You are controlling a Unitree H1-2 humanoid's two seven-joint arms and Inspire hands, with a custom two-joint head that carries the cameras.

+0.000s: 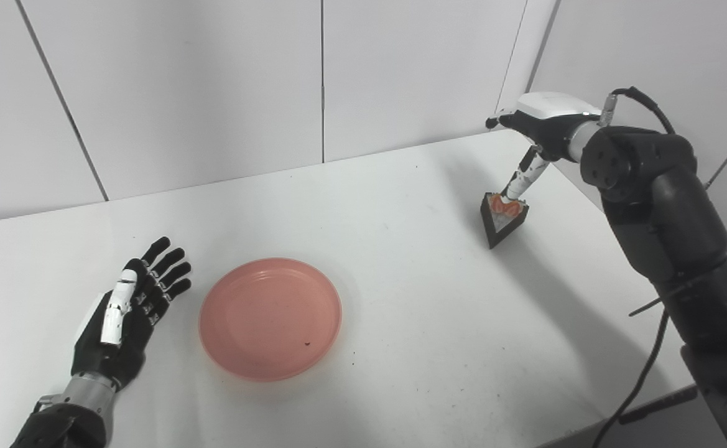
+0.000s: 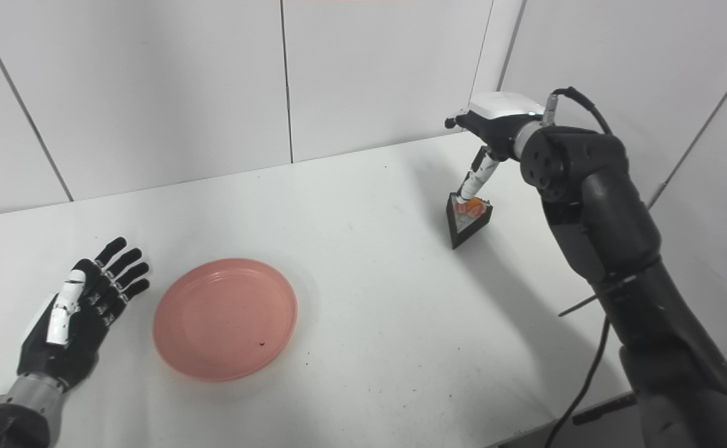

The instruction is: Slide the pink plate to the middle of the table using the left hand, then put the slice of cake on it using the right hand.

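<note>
Left hand (image 1: 128, 311) lying slack and empty just beside pink plate (image 1: 270, 317) near mid-surface (image 1: 400, 298), so sliding looks finished; cake slice (image 1: 504, 216) far right, right hand (image 1: 534, 146) reaching down onto it, grasp unclear; next: firm pinch, lift, carry leftward.

- Pink plate (image 1: 270, 318) flat on white table (image 1: 400, 261), left of centre.
- Left hand (image 1: 132, 305) beside it, fingers spread, holding nothing.
- Right hand (image 1: 540, 134) above cake slice (image 1: 503, 216), one finger touching its top.
</note>
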